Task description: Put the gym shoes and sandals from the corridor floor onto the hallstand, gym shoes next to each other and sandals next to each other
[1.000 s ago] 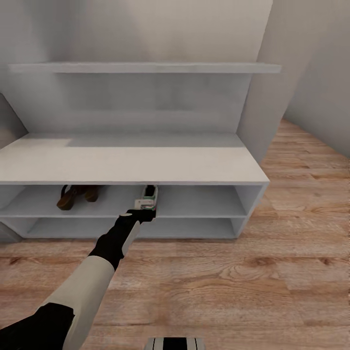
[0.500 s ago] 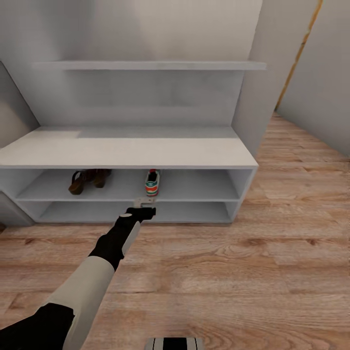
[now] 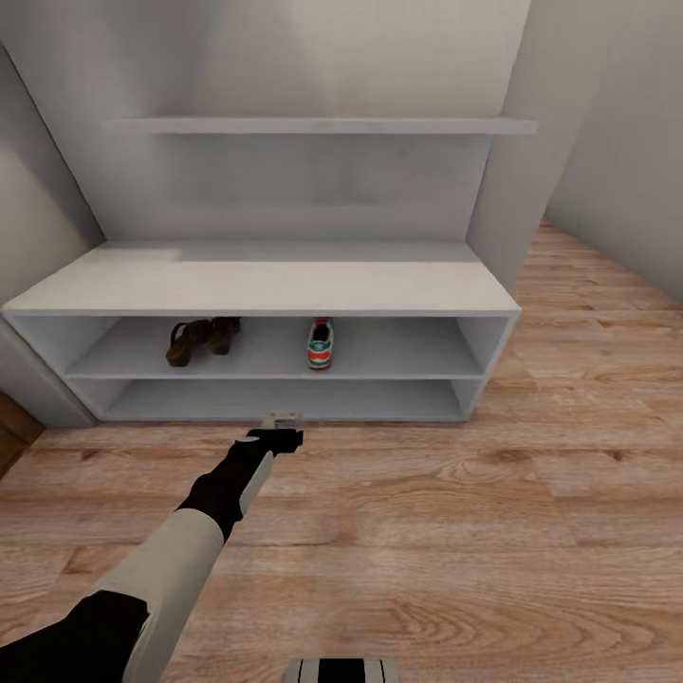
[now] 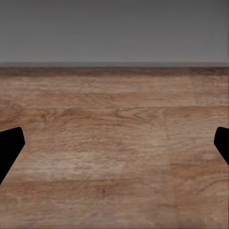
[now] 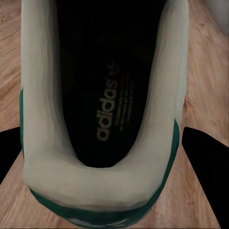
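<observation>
The hallstand [image 3: 266, 285] stands against the wall ahead. On its upper open shelf level the two brown sandals [image 3: 201, 340] sit side by side at the left. One gym shoe [image 3: 320, 343] stands heel outward a little to their right. My left gripper [image 3: 283, 419] hovers over the corridor floor [image 3: 455, 531] just in front of the rack's base, open and empty, its fingers [image 4: 9, 145] spread wide above bare planks. The second gym shoe [image 5: 47, 119] sits heel-first between the fingers of my right gripper [image 5: 107, 152], which is shut on it.
A grey wall [image 3: 607, 142] runs along the right, with open plank floor stretching past the rack's right end. The rack's bench top [image 3: 266, 280], lower shelf level [image 3: 285, 398] and upper shelf [image 3: 323, 125] are bare. A darker edge [image 3: 11, 432] shows at the far left.
The left gripper let go of the gym shoe on the shelf and drew back off the rack. The whole view has pulled away from the hallstand, so the camera has moved.
</observation>
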Motion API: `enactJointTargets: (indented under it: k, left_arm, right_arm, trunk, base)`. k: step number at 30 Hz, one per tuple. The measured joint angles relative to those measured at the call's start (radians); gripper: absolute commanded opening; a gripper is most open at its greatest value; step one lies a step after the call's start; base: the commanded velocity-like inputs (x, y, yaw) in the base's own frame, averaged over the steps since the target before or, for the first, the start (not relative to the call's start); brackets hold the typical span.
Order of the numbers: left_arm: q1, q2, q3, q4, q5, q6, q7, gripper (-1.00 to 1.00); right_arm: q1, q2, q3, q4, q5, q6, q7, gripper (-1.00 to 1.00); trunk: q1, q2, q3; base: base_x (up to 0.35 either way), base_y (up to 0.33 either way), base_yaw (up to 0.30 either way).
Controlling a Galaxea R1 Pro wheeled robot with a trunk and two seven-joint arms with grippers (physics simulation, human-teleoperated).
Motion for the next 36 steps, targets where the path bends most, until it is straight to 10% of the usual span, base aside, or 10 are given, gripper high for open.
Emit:
enactJointTargets:
  k: [32, 35, 36]
  left_arm:
    - [0.0, 0.0, 0.0, 0.003, 0.0, 0.001, -0.005, 1.0]
    - [0.0, 0.002, -0.002, 0.003, 0.001, -0.019, -0.092, 1.0]
    - [0.001, 0.016, -0.004, 0.004, 0.002, -0.119, -0.275, 1.0]
  right_arm:
    - [0.0, 0.0, 0.0, -0.001, 0.001, 0.001, 0.0, -1.0]
    - [0.0, 0.0, 0.0, -0.001, 0.001, 0.001, 0.0, -1.0]
    - [0.0, 0.0, 0.0, -0.001, 0.001, 0.001, 0.0, -1.0]
  trunk:
    - [0.0, 0.0, 0.0]
    - [0.0, 0.0, 0.0]
    - [0.0, 0.0, 0.0]
  base:
    - [-0.083, 0.281, 0.0]
    - [0.0, 0.018, 0.0]
    - [0.0, 0.0, 0.0]
